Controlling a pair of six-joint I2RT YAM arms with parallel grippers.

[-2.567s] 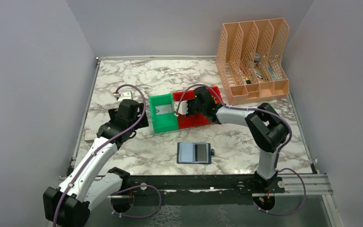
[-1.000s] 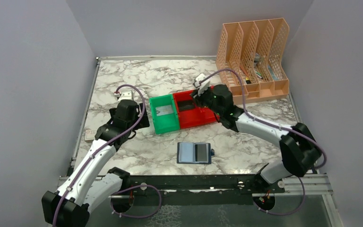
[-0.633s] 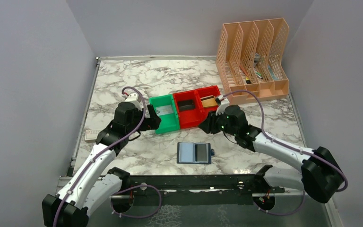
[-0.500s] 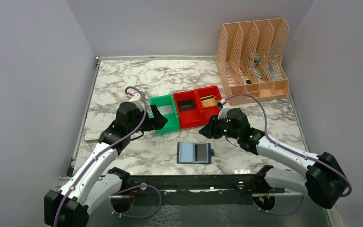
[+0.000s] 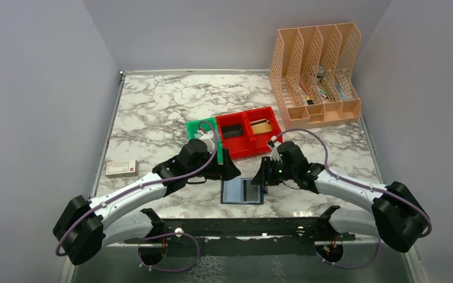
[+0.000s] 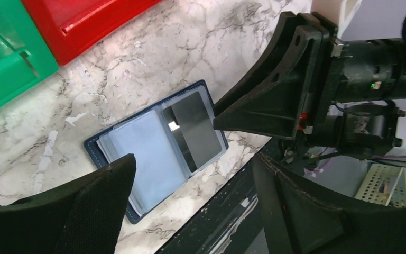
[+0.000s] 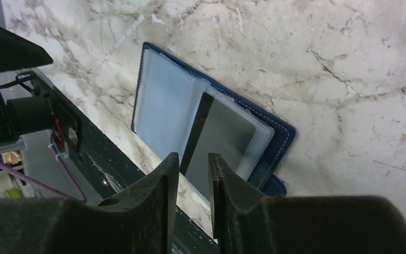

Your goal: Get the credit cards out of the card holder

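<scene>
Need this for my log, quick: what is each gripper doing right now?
Left gripper: open, empty.
Right gripper: barely open, empty, above the wallet.

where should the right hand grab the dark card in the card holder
Likely the edge of the dark card beside the fold, where it seems to poke out of its sleeve. The card holder lies open and flat, so come from above with the right hand and draw it toward the fold.
</scene>
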